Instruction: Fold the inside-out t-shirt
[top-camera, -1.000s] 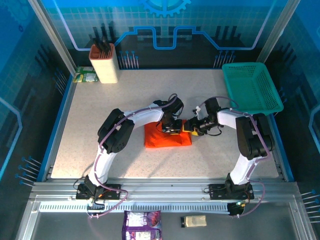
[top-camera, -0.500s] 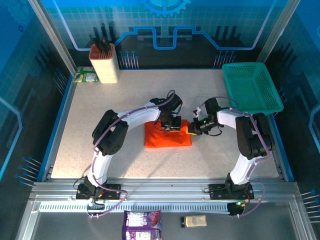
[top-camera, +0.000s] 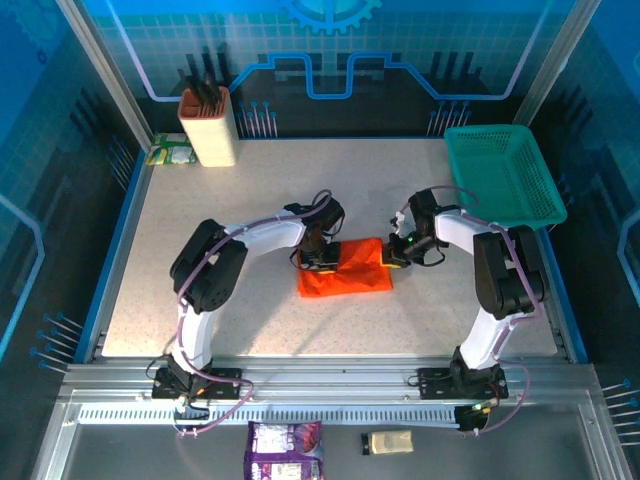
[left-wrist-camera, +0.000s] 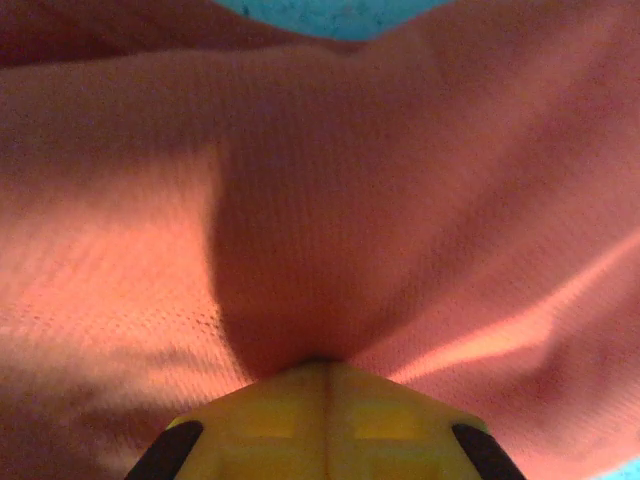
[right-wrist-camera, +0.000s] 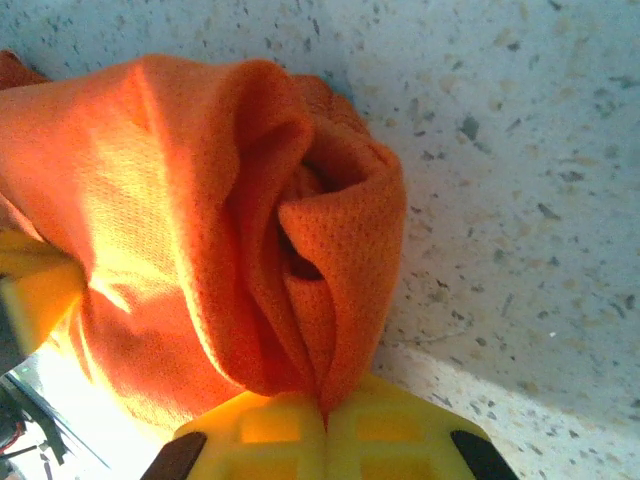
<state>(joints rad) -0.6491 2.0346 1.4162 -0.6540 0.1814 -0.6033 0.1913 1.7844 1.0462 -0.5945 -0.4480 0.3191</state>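
The t-shirt (top-camera: 345, 272) lies near the middle of the table (top-camera: 189, 222), a little toward the right edge, gathered into a compact, roughly rectangular bundle of several layers. It is plain bright orange-red with no print. The wrist views show a fine mesh-like knit.

The left end effector (top-camera: 318, 258) sits at the bundle's far left corner. In the left wrist view its yellow fingers (left-wrist-camera: 270, 410) are pressed together with no gap. The left end effector (left-wrist-camera: 325, 368) presses on and slides over the cloth, which spreads out in soft, shadowed folds.

The right end effector (top-camera: 396, 256) is at the bundle's right edge. From the right wrist, the right end effector (right-wrist-camera: 325, 405) is likewise closed, its yellow fingers (right-wrist-camera: 395, 425) clamping the edges of several layers. Above them the t-shirt (right-wrist-camera: 200, 220) bunches into rolled, overlapping pleats that rest on the speckled table (right-wrist-camera: 520, 150).

A teal mesh basket (top-camera: 505, 175) stands at the far right corner, well apart from the shirt. A tan holder (top-camera: 208, 128) with dark tools stands at the far left corner.
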